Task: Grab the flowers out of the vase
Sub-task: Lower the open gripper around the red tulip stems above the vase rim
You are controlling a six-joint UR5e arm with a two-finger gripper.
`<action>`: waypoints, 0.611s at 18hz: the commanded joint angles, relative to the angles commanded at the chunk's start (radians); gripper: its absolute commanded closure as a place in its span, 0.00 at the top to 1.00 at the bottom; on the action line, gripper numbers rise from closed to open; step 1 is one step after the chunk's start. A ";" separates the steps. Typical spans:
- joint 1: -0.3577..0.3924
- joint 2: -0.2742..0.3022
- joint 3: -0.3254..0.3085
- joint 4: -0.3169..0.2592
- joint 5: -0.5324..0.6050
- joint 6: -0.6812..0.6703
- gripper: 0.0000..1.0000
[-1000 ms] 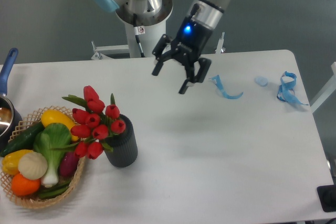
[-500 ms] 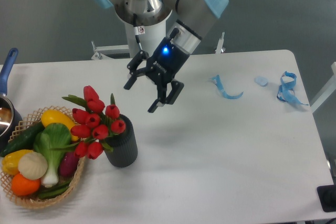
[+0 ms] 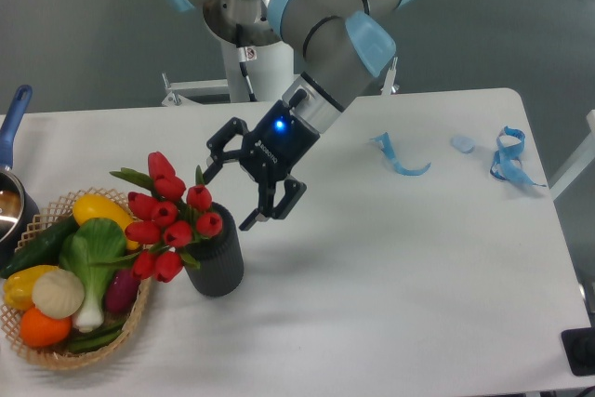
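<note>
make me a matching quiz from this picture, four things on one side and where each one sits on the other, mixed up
Things:
1. flowers
2. gripper
3. wicker basket
4. blue ribbon

Places:
A. far right of the table, near its back edge
B. front left corner of the table, full of vegetables
C. standing in the dark grey vase
D. in the air, open, just right of the red buds

Pairs: 1-C, 2-D, 3-B, 4-A
</note>
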 joint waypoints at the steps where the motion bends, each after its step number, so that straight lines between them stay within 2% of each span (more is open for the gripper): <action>1: -0.005 -0.002 0.002 0.003 0.000 0.002 1.00; 6: -0.054 -0.048 0.020 0.058 0.012 0.003 1.00; 11: -0.078 -0.058 0.028 0.063 0.012 0.006 1.00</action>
